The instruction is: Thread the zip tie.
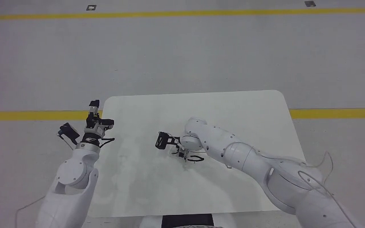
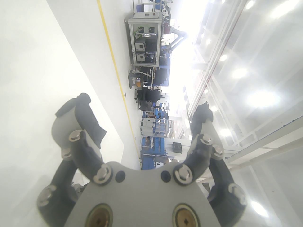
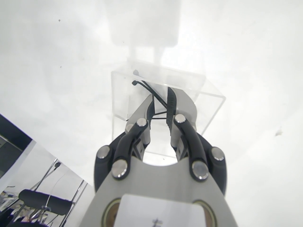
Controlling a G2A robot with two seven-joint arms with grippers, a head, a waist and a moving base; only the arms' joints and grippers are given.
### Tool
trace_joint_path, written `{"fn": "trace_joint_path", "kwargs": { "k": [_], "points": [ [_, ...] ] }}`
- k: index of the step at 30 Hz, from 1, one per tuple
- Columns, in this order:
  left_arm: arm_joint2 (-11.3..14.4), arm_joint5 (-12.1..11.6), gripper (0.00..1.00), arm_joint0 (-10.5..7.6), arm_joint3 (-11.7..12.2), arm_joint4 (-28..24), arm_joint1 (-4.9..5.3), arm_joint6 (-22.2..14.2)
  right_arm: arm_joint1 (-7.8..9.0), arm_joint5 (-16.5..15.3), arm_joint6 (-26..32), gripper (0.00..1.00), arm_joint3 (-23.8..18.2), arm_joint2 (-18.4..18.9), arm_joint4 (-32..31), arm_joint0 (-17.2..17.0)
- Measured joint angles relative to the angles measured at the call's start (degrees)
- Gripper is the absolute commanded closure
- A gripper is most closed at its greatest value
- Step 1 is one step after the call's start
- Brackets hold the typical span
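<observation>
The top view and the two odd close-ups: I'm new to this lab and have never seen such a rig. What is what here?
It is a two-armed robot working at a white table. The top view comes from a camera on the robot, looking down at the table. The other two come from cameras on the wrists, each looking along its own end effector, the grasping part at the arm's tip.

The left end effector is open and empty. It sits by the table's edge and points out into the room.

The right end effector is over the middle of the table, at a small clear box. A black zip tie lies across its tip. Whether the tie is truly gripped I cannot tell.
</observation>
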Motion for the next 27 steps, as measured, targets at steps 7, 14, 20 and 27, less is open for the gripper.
{"fn": "trace_joint_path", "kwargs": {
  "k": [7, 14, 20, 27],
  "points": [
    [0.0, 0.0, 0.00, 0.00, 0.0, 0.0, 0.00, 0.0, 0.13, 0.0, -0.2, 1.00, 0.1, 0.0, 0.3, 0.4],
    [0.0, 0.0, 0.00, 0.00, 0.0, 0.0, 0.00, 0.0, 0.77, 0.0, -0.2, 1.00, -0.9, 0.1, 1.0, 1.2],
    [0.0, 0.0, 0.00, 0.00, 0.0, 0.0, 0.00, 0.0, 1.76, 0.0, 0.4, 1.00, -2.6, 0.7, 1.8, 1.7],
    [0.0, 0.0, 0.00, 0.00, 0.0, 0.0, 0.00, 0.0, 3.27, 0.0, 1.8, 0.97, -5.1, 0.9, 3.9, 1.9]
  ]
}}
